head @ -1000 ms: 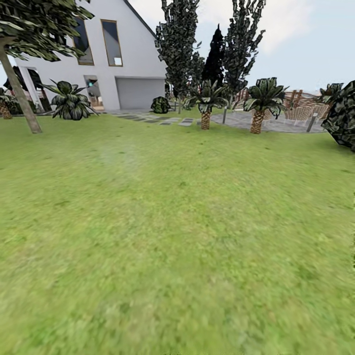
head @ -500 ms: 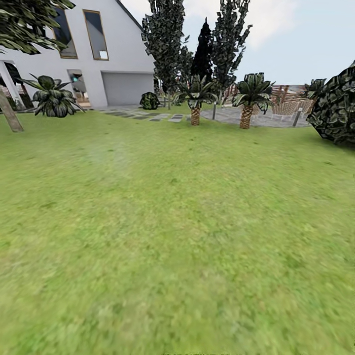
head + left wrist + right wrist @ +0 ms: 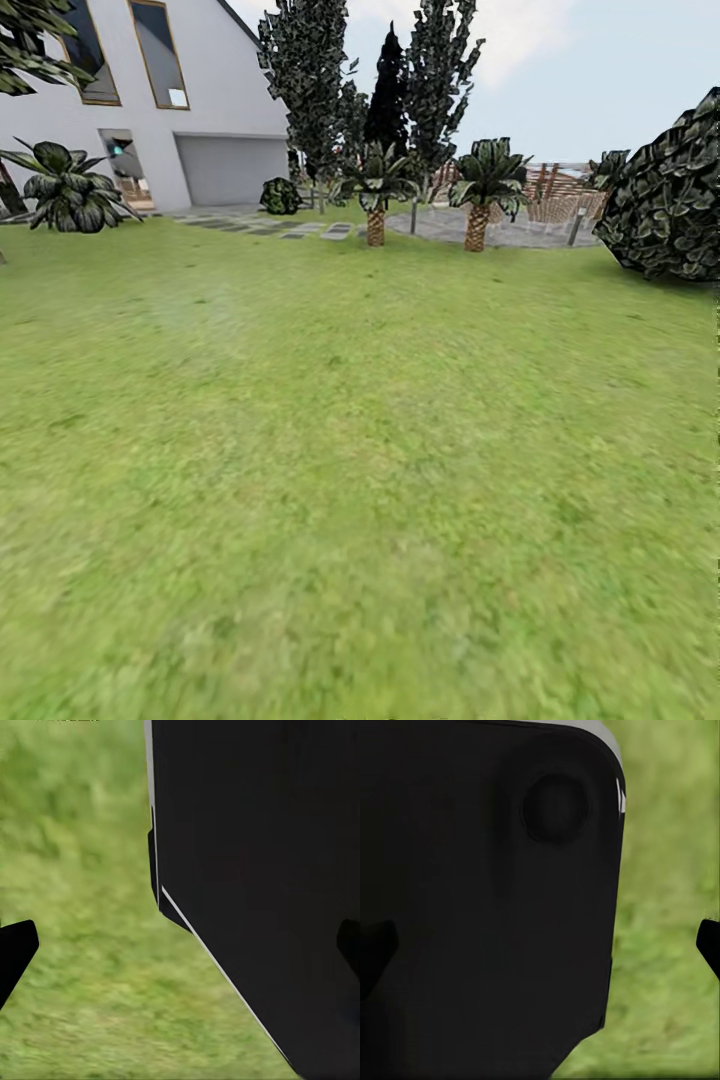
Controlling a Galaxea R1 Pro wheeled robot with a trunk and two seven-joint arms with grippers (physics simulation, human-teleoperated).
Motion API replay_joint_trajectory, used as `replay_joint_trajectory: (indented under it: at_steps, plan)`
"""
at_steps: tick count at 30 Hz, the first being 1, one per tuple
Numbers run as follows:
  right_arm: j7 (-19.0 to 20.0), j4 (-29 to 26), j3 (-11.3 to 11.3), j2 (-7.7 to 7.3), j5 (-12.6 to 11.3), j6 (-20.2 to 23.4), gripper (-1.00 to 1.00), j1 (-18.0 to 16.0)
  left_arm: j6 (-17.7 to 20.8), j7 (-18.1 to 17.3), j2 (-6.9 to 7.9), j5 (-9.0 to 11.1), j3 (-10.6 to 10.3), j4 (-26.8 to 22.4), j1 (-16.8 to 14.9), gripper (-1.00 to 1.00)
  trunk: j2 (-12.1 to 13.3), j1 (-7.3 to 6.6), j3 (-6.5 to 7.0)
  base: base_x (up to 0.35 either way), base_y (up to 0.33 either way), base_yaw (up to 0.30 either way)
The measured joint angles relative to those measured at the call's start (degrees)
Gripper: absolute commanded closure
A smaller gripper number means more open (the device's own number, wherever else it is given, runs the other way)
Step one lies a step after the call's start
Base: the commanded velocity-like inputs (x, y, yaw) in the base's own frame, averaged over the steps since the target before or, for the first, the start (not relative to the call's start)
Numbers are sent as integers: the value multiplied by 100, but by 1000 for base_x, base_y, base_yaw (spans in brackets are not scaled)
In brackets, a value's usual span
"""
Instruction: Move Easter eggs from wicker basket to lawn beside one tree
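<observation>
Grass of the lawn [image 3: 360, 520] takes the lower and middle frame in the head view. In the wrist views the left gripper [image 3: 180, 949] and right gripper [image 3: 540, 949] hang over it beside the robot's black body [image 3: 262, 870], fingers spread wide with nothing held. Far off, tree leaves [image 3: 25, 50] fringe the upper left corner near the house [image 3: 200, 110], palms [image 3: 478, 190] stand upper centre, and which arm lies nearer the basket cannot be told.
</observation>
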Motion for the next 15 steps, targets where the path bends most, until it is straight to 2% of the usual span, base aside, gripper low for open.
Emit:
replay_joint_trajectory:
  at_steps: [4,15]
  plan:
    - [-4,-1,0,2,2,0,-100,-1,0,0,1,0,0,0,0,-100,0,0,-27,0,0,-88]
    - [-2,-1,2,0,5,0,-100,-1,0,0,0,0,0,0,0,-100,0,0,-36,0,0,-8]
